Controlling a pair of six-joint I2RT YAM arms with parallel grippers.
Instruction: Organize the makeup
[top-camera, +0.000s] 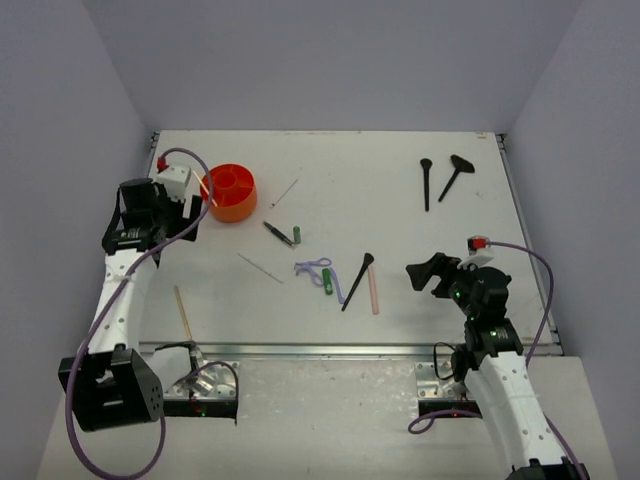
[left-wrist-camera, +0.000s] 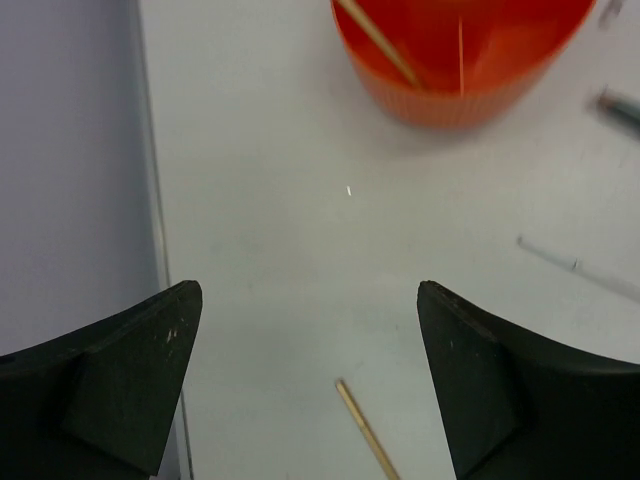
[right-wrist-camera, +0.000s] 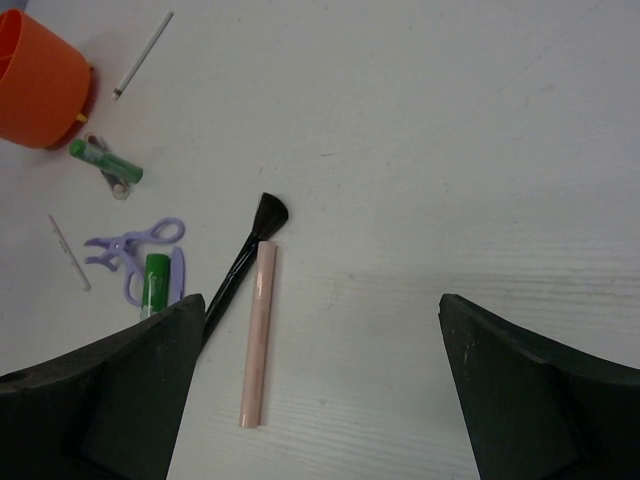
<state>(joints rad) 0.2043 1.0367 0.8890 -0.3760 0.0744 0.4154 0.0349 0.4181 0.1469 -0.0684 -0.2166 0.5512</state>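
Mostly the makeup lies scattered across the desk; left gripper and right gripper hover with fingers spread. Pinching the pink stick could nudge the black brush just beside it.

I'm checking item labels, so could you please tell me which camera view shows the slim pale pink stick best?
The right wrist view: the slim pale pink stick lies large and whole there, beside a black flared-head brush. The top external view shows it whole but small. The left wrist view does not show it.
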